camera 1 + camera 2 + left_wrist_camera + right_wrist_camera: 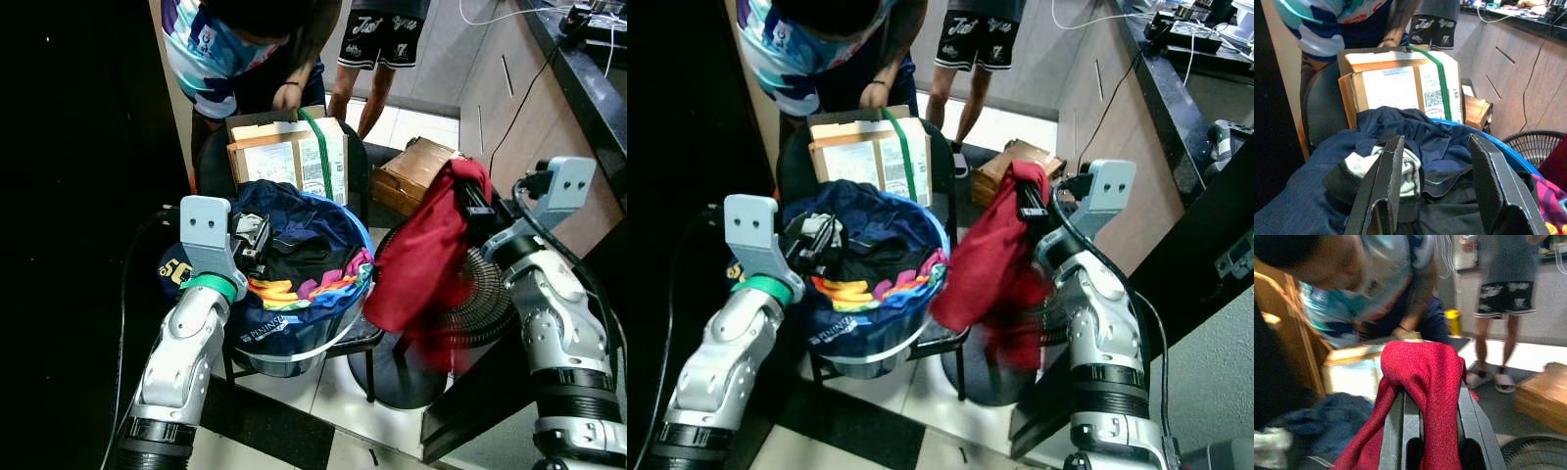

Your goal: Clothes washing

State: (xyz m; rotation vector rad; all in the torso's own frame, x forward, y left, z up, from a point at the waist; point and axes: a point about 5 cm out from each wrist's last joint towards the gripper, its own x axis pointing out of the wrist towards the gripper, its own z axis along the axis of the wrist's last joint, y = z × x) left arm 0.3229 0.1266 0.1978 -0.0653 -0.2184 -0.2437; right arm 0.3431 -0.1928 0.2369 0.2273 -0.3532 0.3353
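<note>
A blue laundry basket (345,233) stands on a chair, piled with dark blue, black and rainbow-coloured clothes (294,257). My left gripper (1437,169) is open at the basket's left rim, its fingers (1388,169) resting over the dark clothes and a whitish garment (1364,164). To the right of the basket my right gripper (1432,418) is shut on a red garment (426,250), which hangs from the fingers down beside the basket and in front of a fan.
A strapped cardboard box (289,152) sits on a black chair behind the basket, with a person bending over it (235,49). Another person stands further back (377,39). A floor fan (480,294), a brown box (416,171) and wooden cabinets (529,108) are on the right.
</note>
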